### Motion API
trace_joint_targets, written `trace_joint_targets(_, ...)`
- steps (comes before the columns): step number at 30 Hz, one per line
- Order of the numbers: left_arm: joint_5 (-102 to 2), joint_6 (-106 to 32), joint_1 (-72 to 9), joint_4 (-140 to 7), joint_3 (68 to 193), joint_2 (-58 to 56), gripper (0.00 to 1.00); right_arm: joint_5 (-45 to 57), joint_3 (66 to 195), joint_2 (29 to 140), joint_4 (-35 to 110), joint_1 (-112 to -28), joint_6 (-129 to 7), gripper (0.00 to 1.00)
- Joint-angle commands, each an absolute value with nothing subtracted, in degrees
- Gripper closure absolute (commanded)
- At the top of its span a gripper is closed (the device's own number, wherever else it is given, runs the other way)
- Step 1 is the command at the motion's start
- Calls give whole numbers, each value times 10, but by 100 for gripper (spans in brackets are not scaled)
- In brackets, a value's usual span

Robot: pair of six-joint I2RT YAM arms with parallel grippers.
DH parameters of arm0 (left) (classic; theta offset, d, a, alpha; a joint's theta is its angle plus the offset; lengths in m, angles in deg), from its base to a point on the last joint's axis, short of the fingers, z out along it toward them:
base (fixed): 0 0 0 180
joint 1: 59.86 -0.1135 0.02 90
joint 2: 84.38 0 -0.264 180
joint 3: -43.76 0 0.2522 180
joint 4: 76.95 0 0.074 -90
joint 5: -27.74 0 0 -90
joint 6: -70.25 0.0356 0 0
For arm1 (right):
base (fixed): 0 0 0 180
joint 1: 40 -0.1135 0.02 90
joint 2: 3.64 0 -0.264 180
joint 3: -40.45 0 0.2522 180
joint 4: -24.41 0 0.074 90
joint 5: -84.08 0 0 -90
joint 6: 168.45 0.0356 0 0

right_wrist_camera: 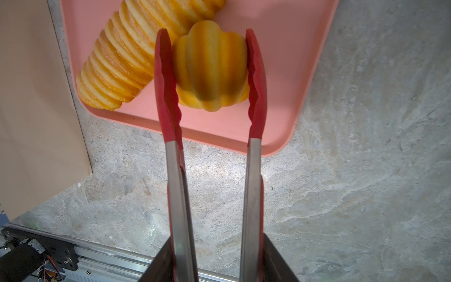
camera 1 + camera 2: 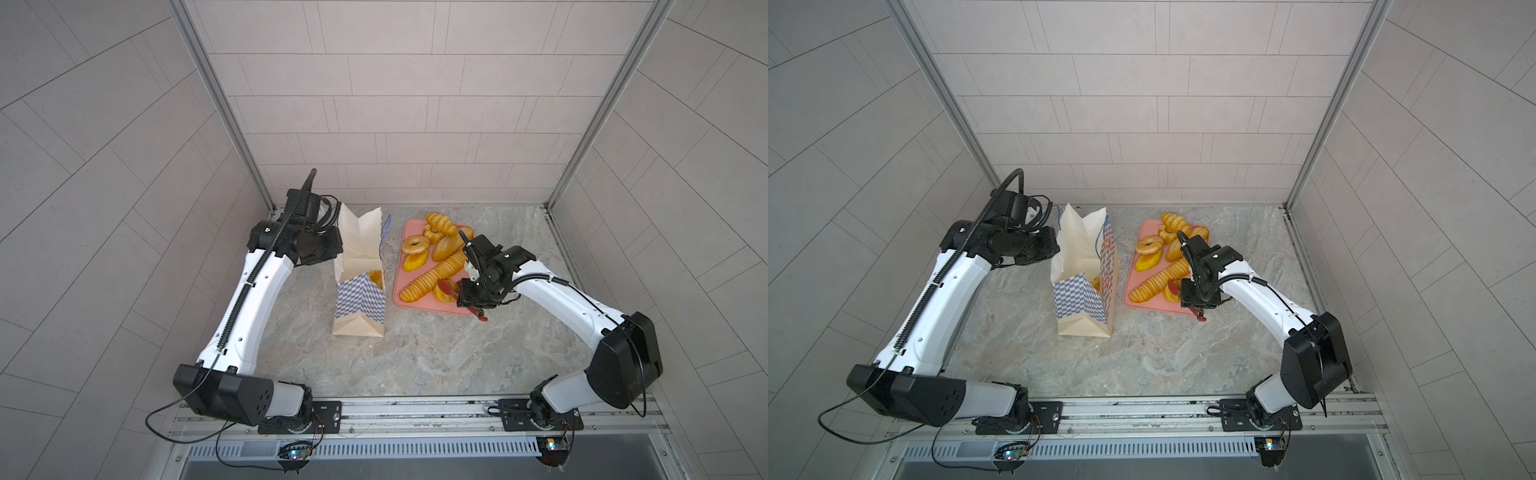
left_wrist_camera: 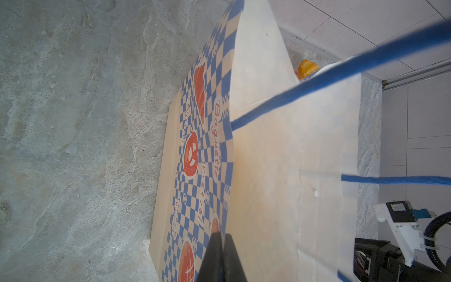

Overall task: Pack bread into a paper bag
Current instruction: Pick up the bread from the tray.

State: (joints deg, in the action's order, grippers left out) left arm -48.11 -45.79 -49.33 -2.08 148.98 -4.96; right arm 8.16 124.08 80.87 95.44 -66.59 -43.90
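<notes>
The paper bag stands upright and open, and a piece of bread shows inside it. My left gripper is shut on the bag's rim on the side away from the tray. My right gripper is shut on the red tongs. The tongs' tips lie against both sides of a small ridged bun at the tray's near corner. A long baguette lies beside it. A doughnut, croissants and an oval roll lie farther back.
The pink tray lies flat right of the bag, a narrow strip of marble table between them. Tiled walls and metal posts close off the back and both sides. An aluminium rail carrying both arm bases runs along the front edge.
</notes>
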Motion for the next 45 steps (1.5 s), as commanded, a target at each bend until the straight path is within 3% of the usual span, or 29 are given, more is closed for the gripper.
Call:
trace_joint_targets(1, -476, -456, -493, -28, 1487, -45, 100, 66, 1255, 787, 967, -662, -432, 52)
trace_joint_targets(45, -465, -461, -492, -32, 1490, -44, 100, 100, 1383, 699, 974, -612, -405, 54)
